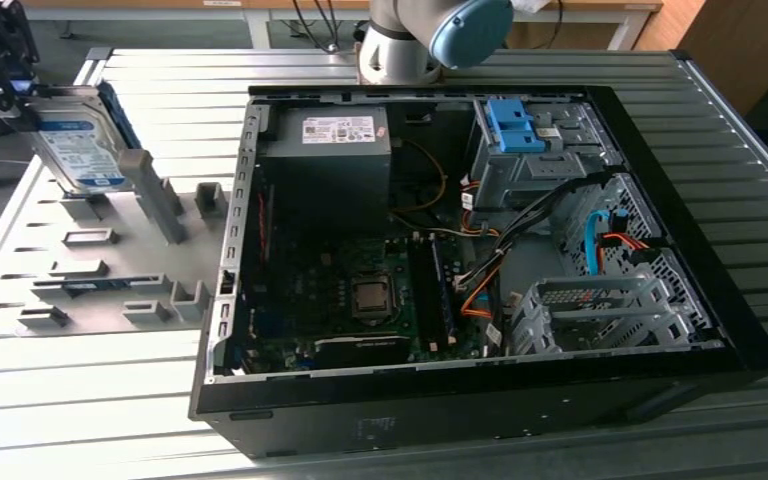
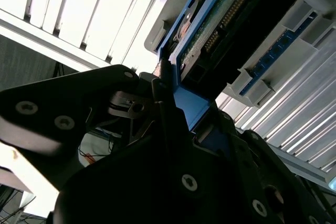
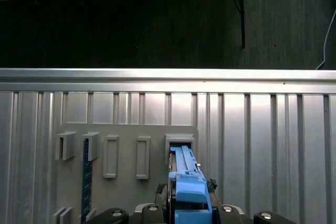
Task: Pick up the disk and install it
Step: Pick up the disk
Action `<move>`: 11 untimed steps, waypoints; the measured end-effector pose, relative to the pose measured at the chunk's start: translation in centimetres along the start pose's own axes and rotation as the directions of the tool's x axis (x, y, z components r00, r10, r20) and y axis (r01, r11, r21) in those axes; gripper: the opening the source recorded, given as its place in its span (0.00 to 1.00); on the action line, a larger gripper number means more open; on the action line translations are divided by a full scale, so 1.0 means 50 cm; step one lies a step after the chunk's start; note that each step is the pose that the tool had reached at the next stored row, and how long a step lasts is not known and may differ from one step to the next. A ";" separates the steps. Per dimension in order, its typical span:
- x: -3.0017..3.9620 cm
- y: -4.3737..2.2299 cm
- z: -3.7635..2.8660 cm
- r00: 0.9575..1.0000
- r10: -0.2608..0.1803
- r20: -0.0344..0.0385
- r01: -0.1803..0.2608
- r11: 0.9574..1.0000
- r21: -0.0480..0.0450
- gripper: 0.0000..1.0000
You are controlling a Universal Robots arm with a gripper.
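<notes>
The disk (image 1: 80,148), silver-grey with a white-and-blue label and blue rails, stands on edge at the exterior view's far left, over the grey fixture plate (image 1: 117,290). My gripper (image 1: 11,92) is shut on its upper end. In both wrist views dark fingers (image 2: 163,103) clamp the blue rail (image 2: 184,106) of the disk (image 3: 185,174), with my gripper (image 3: 186,211) right at it. The disk's lower end points into a raised slot holder (image 3: 180,142) on the plate; I cannot tell whether it touches.
An open computer case (image 1: 704,330) lies at the exterior view's right, with a power supply (image 1: 331,150), a motherboard (image 1: 357,290), a blue bracket (image 1: 511,125) on a drive cage and a grey metal bay (image 1: 598,315). The plate carries several other holders (image 1: 157,195). The arm's base (image 1: 404,45) stands behind the case.
</notes>
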State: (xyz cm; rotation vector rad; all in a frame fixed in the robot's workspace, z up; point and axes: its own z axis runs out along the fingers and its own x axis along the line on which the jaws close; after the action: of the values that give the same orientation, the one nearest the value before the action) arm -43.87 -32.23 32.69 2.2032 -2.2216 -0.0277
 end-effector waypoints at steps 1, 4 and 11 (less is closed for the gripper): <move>0.000 0.000 0.000 1.000 0.000 0.000 0.000 1.000 0.000 0.37; 0.000 0.000 -0.002 1.000 0.000 0.000 0.000 1.000 0.000 0.37; 0.000 0.000 -0.005 1.000 0.000 0.000 0.000 1.000 0.000 0.37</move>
State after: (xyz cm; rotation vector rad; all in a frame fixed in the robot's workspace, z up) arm -43.87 -32.23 32.93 2.2032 -2.2216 -0.0276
